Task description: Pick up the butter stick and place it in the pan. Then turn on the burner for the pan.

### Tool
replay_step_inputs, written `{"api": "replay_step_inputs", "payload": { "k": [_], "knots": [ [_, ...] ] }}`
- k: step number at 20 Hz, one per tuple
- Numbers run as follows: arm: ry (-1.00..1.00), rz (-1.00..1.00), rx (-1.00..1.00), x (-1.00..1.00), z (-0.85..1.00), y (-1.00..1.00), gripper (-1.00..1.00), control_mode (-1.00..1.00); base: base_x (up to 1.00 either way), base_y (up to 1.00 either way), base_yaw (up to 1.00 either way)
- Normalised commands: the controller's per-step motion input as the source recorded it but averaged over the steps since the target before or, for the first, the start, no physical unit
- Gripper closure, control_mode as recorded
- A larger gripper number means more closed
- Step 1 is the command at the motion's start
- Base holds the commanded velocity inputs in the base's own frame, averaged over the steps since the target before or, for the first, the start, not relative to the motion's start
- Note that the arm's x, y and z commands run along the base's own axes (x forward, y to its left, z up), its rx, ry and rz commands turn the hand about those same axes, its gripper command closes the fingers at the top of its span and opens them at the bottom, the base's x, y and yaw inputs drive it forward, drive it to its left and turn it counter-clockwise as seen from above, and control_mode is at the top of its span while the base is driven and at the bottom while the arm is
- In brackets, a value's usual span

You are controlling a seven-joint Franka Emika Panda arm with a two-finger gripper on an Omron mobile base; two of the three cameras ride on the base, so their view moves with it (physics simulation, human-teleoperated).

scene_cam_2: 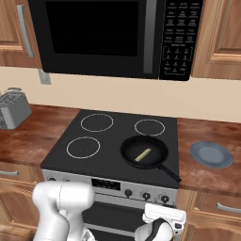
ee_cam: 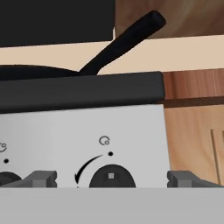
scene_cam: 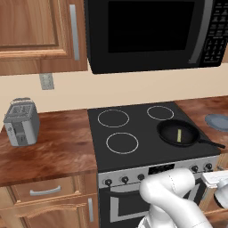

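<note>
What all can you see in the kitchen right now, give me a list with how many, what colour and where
butter stick: one, pale yellow, lying in the pan
pan: one, black, on the front right burner, handle toward the front right
stove: one, black top with four ringed burners, silver front
knobs: several, dark, along the stove front; one sits between the tool's fingertips in the hand view
microwave: one, black, above the stove
toaster: one, silver, on the counter left of the stove
plate: one, grey-blue, on the counter right of the stove
cabinets: wooden, above and below the counter
wall outlet: one, grey, above the toaster
tool: one, open, facing the stove's front
</note>
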Motion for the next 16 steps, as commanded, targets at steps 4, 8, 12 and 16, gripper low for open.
{"api": "replay_step_inputs", "payload": {
  "k": [4, 8, 12, 16],
  "knots": [
    [0.0, 0.0, 0.0, 0.07, -0.05, 0.0, -1.0, -1.0, 0.0, 0.0, 0.0],
    [0.0, 0.0, 0.0, 0.17, -0.06, 0.0, -1.0, -1.0, 0.0, 0.0, 0.0],
    [0.0, 0.0, 0.0, 0.16, -0.01, 0.0, -1.0, -1.0, 0.0, 0.0, 0.0],
    [0.0, 0.0, 0.0, 0.13, -0.03, 0.0, -1.0, -1.0, 0.0, 0.0, 0.0]
  ]
}}
